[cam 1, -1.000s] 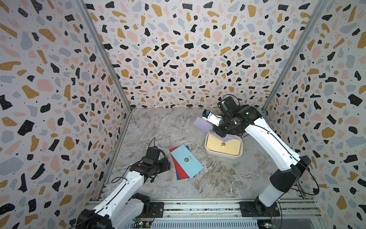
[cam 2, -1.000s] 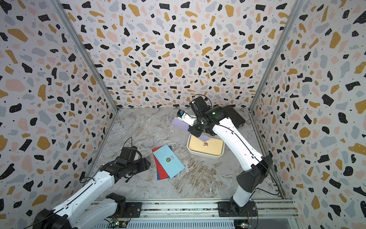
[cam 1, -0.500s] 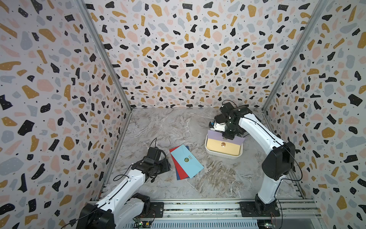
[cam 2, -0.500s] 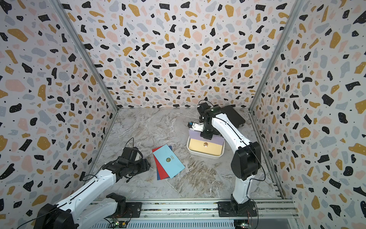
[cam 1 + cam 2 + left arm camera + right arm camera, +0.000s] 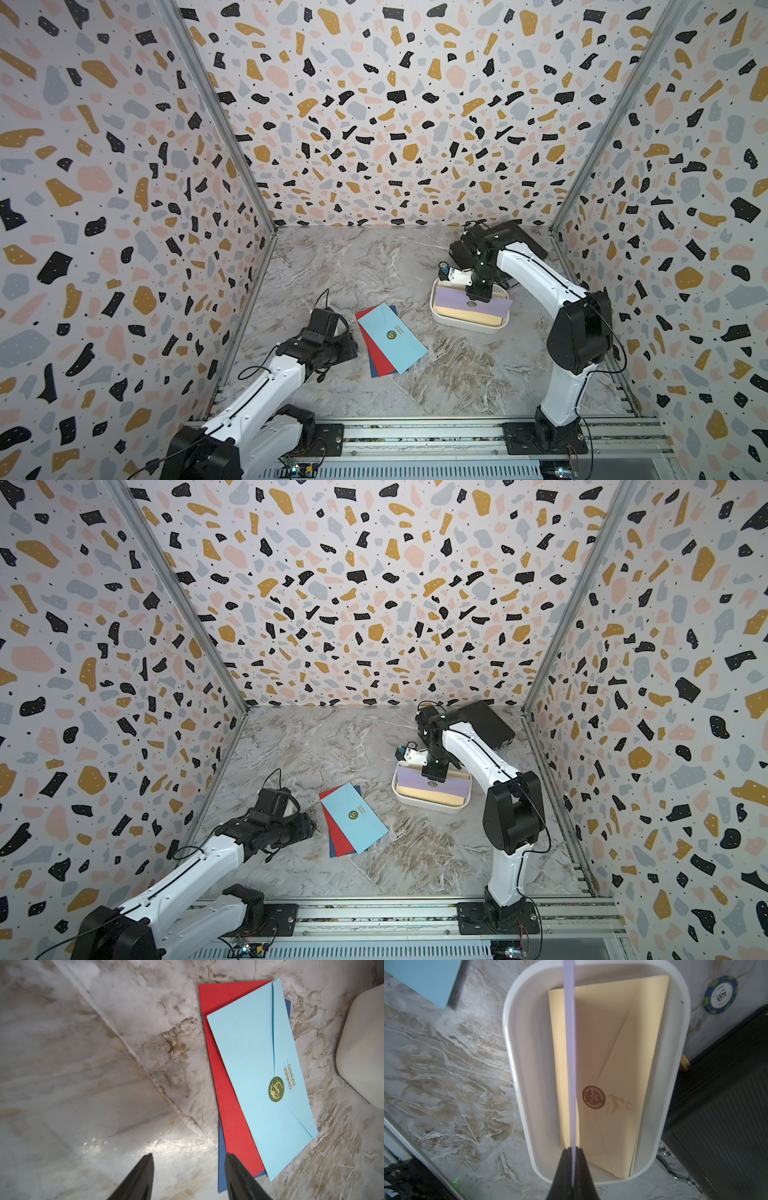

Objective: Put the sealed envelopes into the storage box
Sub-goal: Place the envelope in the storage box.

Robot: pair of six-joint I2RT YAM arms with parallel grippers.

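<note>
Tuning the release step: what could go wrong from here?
1. The right gripper holds the lilac envelope edge-on over the box; in a top view its end overlaps the rim, so on release it may hang on the rim instead of lying on the cream envelope.
2. The left gripper stands open beside the fanned blue envelope, red envelope and navy envelope; a pinch there may take two at once or push the pile.

top views: high over near edge, facing down and far, whole table [image 5: 365, 266], nearly identical | left wrist: close, low, on blue envelope [image 5: 259, 1076] | right wrist: close, straight into box [image 5: 529, 1064] | wrists share: box, blue envelope
</note>
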